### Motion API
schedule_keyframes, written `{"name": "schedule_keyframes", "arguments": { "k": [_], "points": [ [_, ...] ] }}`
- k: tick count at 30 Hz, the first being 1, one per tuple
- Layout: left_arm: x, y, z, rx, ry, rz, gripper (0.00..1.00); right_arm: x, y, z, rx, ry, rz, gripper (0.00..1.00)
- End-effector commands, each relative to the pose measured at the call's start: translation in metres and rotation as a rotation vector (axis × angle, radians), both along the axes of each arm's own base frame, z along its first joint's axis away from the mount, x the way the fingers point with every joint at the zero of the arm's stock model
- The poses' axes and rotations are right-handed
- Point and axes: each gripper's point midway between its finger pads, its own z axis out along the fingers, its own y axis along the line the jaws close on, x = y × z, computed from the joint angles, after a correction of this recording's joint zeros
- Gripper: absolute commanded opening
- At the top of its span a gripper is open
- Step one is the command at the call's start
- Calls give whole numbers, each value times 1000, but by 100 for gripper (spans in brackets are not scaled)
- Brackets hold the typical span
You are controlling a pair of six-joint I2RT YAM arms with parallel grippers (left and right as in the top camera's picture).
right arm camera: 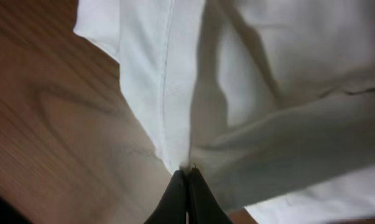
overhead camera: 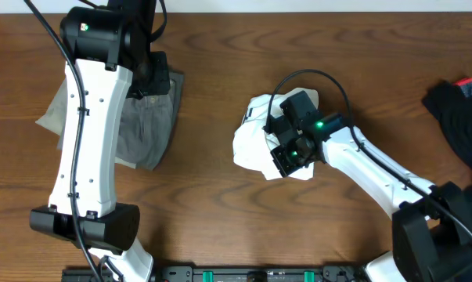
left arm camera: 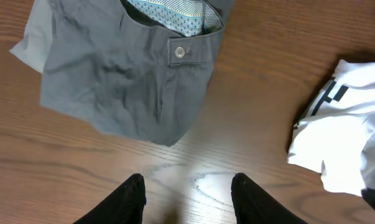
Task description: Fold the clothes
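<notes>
**Right jaws pinched on the white T-shirt, left jaws open over bare wood**

My right gripper [right arm camera: 188, 177] is fully closed, its two black fingers pressed together on a fold of the white T-shirt [overhead camera: 251, 153] right beside a stitched seam; creases in the cloth run in towards my fingertips. The shirt lies bunched near the middle of the wooden table [overhead camera: 220, 227], partly under my wrist.

My left gripper [left arm camera: 187, 186] stands partly open with nothing between its fingers, only bare tabletop below them. Just ahead of it lie the grey trousers [left arm camera: 112, 81], folded roughly, waistband turned back so that the button [left arm camera: 180, 52] and the patterned lining [left arm camera: 175, 15] show. They sit towards the table's far left, well apart from the shirt.

A black garment [overhead camera: 459, 110] is heaped at the right edge.
</notes>
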Motion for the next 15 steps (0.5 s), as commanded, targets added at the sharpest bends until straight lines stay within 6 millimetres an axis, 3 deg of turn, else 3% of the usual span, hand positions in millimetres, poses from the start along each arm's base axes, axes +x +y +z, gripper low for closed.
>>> {"name": "schedule_keyframes", "arguments": {
  "k": [1, 6, 15],
  "points": [
    [-7, 2, 4, 7, 11, -12, 47, 18, -29, 32, -41, -116, -134, 1],
    [-6, 2, 4, 9, 9, -19, 47, 24, -71, 49, -111, -161, -256, 1],
    [-6, 1, 4, 7, 6, -19, 47, 13, -119, 40, -299, -106, -417, 1]
  ]
}}
